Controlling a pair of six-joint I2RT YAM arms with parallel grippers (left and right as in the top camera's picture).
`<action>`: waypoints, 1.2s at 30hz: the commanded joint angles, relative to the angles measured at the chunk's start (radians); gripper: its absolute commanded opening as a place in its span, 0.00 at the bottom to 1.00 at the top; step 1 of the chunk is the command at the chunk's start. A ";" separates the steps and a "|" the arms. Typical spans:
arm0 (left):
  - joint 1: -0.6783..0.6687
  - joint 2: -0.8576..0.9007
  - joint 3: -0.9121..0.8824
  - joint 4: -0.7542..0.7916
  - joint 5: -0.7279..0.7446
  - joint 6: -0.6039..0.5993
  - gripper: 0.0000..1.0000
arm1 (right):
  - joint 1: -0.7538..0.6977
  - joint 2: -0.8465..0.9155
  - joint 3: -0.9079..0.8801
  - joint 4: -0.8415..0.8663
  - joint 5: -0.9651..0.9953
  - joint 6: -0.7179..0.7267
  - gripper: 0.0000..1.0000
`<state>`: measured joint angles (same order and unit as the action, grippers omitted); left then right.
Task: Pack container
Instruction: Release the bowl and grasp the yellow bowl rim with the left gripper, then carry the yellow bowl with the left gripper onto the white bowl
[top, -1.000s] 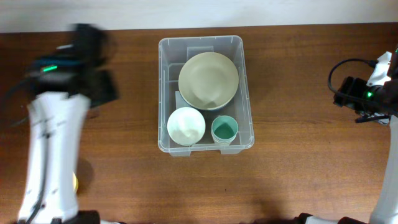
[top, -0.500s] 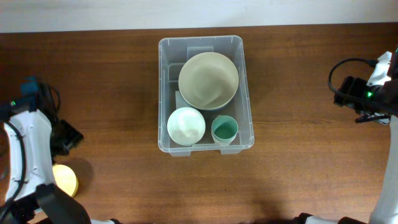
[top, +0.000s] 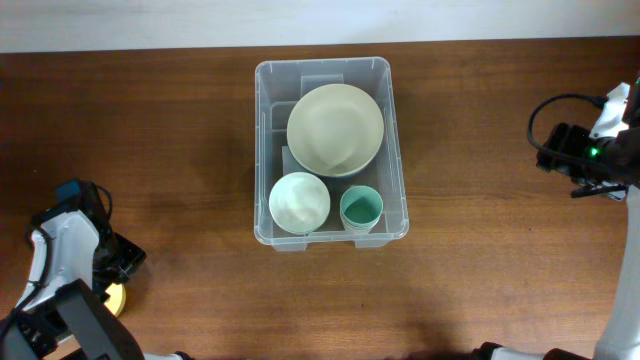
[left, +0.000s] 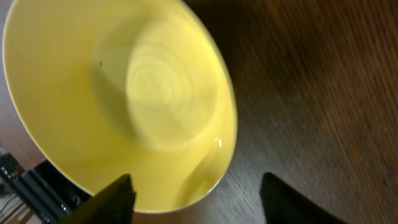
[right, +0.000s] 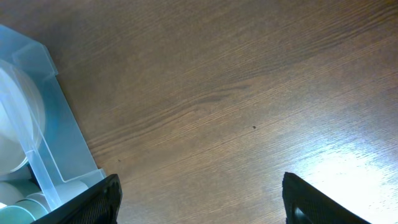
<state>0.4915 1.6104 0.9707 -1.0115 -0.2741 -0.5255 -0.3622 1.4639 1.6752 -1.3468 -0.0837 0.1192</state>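
The container (top: 259, 150) sits at the middle of the wooden table (top: 180, 120), toward the far edge. It holds a large pale bowl (top: 335, 129) at its far end, with a small white bowl (top: 299, 202) and a green cup (top: 361, 209) side by side at its near end. The left gripper (left: 196, 202) hangs at the table's near left corner, well apart from the container, over a yellow bowl (left: 124, 99). Its fingers are spread wide with the bowl's rim between them, gripping nothing; whether they touch the bowl cannot be told. The right gripper (right: 199, 202) is over bare wood at the right, fingers wide apart and empty.
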 joint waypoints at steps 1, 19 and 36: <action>0.007 0.002 -0.020 0.023 -0.023 -0.013 0.57 | -0.004 0.003 -0.003 -0.003 0.009 -0.006 0.78; 0.007 0.080 -0.035 0.133 0.026 -0.012 0.01 | -0.004 0.003 -0.003 -0.005 0.009 -0.006 0.78; -0.473 -0.070 0.577 -0.091 0.128 0.003 0.01 | -0.004 0.003 -0.003 -0.005 0.009 -0.006 0.78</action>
<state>0.1490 1.5959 1.4204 -1.0821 -0.1699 -0.5354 -0.3622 1.4639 1.6752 -1.3544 -0.0834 0.1192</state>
